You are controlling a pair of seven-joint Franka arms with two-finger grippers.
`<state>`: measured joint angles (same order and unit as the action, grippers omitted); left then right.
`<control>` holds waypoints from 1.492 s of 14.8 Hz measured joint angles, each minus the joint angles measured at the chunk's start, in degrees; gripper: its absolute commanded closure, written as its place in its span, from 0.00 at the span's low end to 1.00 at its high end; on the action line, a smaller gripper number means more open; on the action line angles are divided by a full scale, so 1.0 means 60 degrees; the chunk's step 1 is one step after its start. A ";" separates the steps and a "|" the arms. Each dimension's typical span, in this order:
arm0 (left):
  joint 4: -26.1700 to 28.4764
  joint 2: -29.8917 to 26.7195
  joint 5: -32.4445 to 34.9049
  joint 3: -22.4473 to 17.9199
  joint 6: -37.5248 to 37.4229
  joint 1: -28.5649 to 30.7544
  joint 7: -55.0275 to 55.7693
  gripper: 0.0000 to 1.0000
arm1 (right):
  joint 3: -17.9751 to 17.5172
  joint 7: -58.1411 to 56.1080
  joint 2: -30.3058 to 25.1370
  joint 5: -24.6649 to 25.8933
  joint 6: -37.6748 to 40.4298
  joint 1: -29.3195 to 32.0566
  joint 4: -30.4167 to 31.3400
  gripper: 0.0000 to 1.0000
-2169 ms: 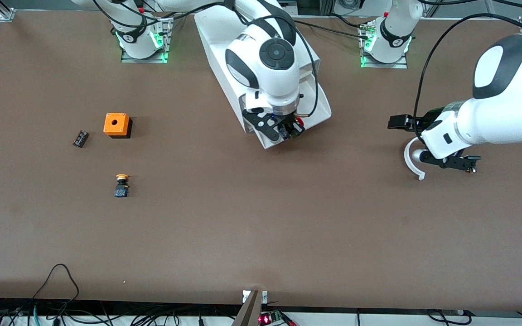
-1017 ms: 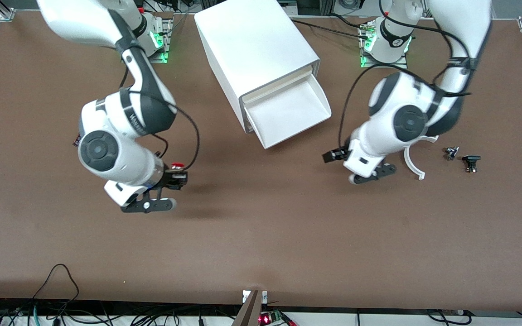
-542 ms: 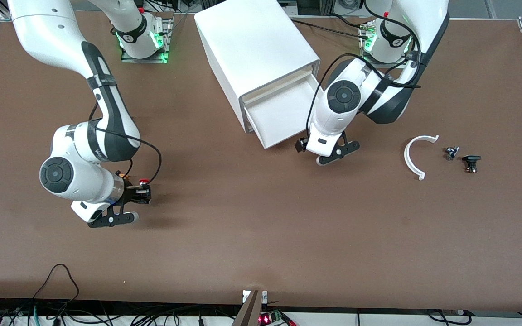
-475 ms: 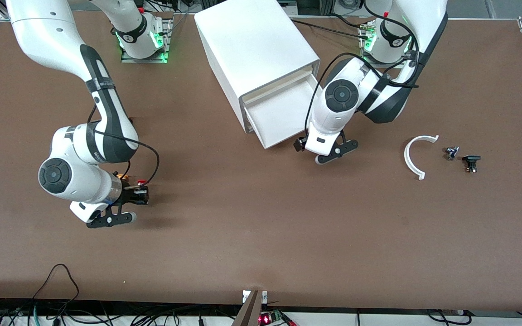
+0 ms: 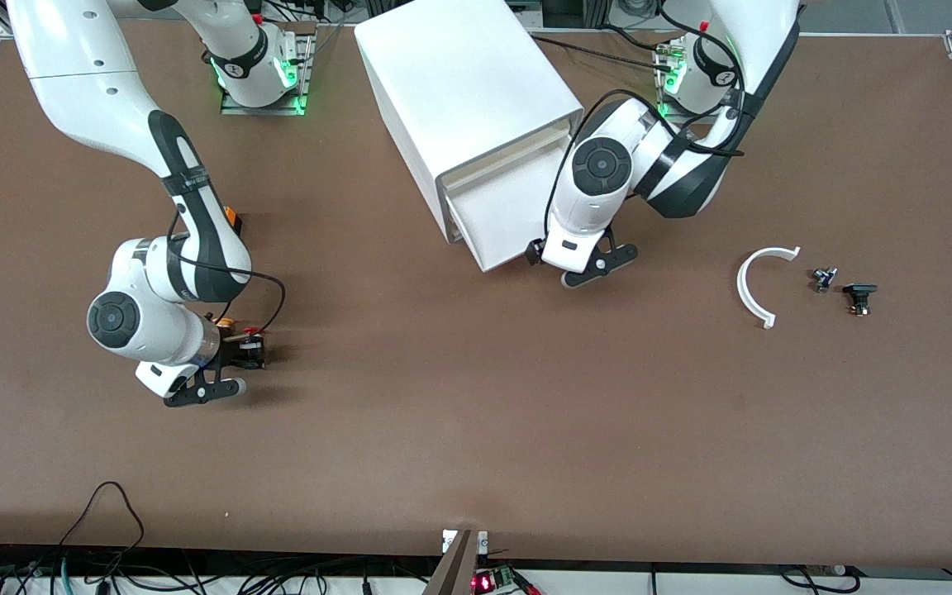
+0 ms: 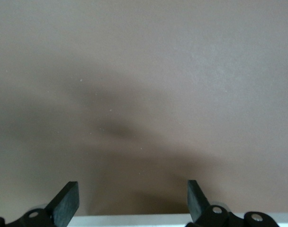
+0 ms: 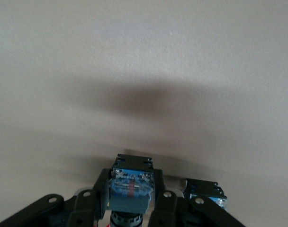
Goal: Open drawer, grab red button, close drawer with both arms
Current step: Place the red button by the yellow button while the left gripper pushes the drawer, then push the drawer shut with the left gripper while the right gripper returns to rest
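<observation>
The white cabinet (image 5: 468,91) stands near the arms' bases with its drawer (image 5: 509,219) pulled out toward the front camera. My left gripper (image 5: 535,251) is open at the drawer's front edge, near the corner toward the left arm's end. In the left wrist view, that gripper (image 6: 132,204) shows both fingers (image 6: 64,207) wide apart with a white strip of the drawer (image 6: 144,221) between them. My right gripper (image 5: 249,354) is shut on the red-capped button (image 5: 252,340), low over the table. The right wrist view shows the button's blue body (image 7: 130,189) clamped in that gripper (image 7: 130,201).
A yellow-orange button (image 5: 226,323) (image 7: 203,190) stands right beside the right gripper. The right arm partly covers an orange cube (image 5: 232,219). Toward the left arm's end lie a white curved piece (image 5: 759,285) and two small dark parts (image 5: 823,278) (image 5: 859,296).
The right gripper has carried the button toward the right arm's end and drawn in beside the yellow-orange button. The left gripper has swung over to the open drawer's front edge.
</observation>
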<state>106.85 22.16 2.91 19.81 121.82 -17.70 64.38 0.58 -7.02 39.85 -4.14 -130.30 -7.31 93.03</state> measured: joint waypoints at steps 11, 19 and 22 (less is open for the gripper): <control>0.0447 -0.0049 0.0004 0.0875 -0.0002 -0.0053 0.0497 0.00 | -0.0027 0.0373 -0.0631 -0.0015 0.0407 0.0007 -0.0151 0.00; 0.0556 -0.0112 -0.0184 0.1472 -0.0065 -0.0048 0.1526 0.00 | 0.0364 0.0468 -0.3480 -0.0004 0.1650 0.0050 0.0527 0.00; 0.0663 -0.0114 -0.0277 0.1669 -0.0066 -0.0045 0.1746 0.00 | 0.0488 0.0560 -0.4314 -0.0004 0.2401 0.0062 0.0688 0.00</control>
<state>110.82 21.48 1.25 29.83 121.42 -17.97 74.86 3.51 -3.67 13.97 -4.16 -115.90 -6.94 97.16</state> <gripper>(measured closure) 0.000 0.000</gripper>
